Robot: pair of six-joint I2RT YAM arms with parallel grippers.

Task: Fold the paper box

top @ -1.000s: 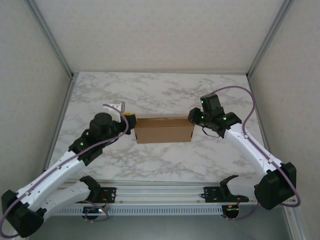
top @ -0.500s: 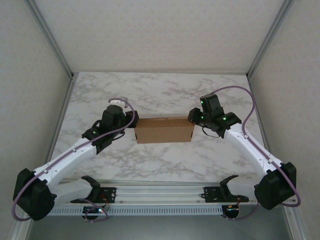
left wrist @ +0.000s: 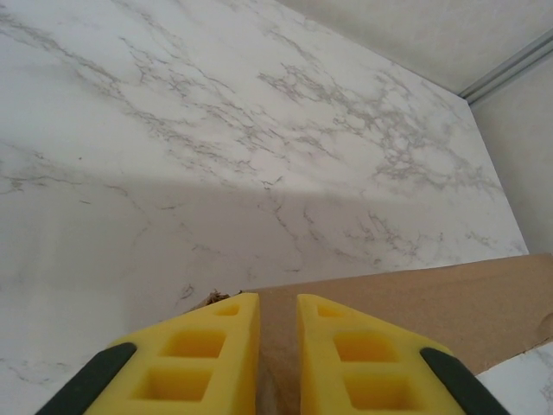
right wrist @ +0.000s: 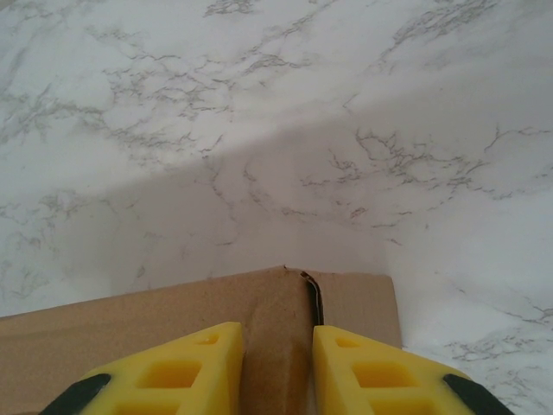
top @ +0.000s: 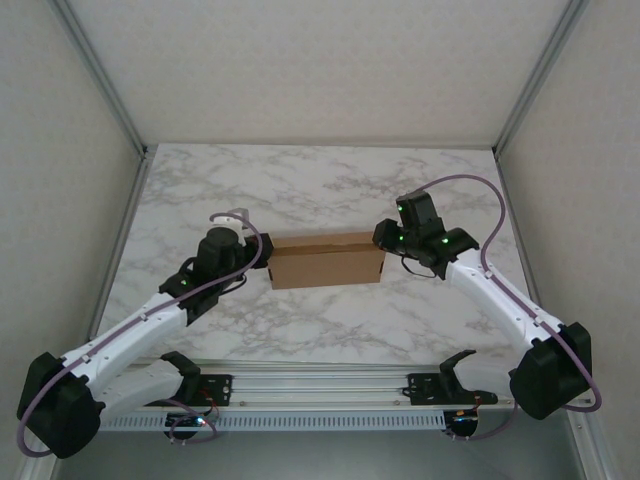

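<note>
Paper box [top: 327, 262], plain brown and only partly closed into a long low shape, is seen from above near the middle of a white marbled table [top: 330, 180]. Its left end is met by the left gripper [top: 266, 254] and its right end by the right gripper [top: 383, 238], so the box is flanked by both arms.

From the left wrist, two yellow fingers [left wrist: 207, 346] are seen close together, with only a narrow gap between them. Brown cardboard shows in that gap, and the box top [left wrist: 415, 294] runs off to the right beyond the fingertips. Whether the cardboard is actually squeezed cannot be told here (it may simply lie beneath the fingers).

From the right wrist, the gap between the yellow fingers [right wrist: 363, 372] is filled by cardboard, which rises to a slight peak just past the fingertips. A short dark slit is seen beside the right finger, near the box's corner. The end of the box is pinched by this gripper, and bare marble is seen beyond it.
</note>
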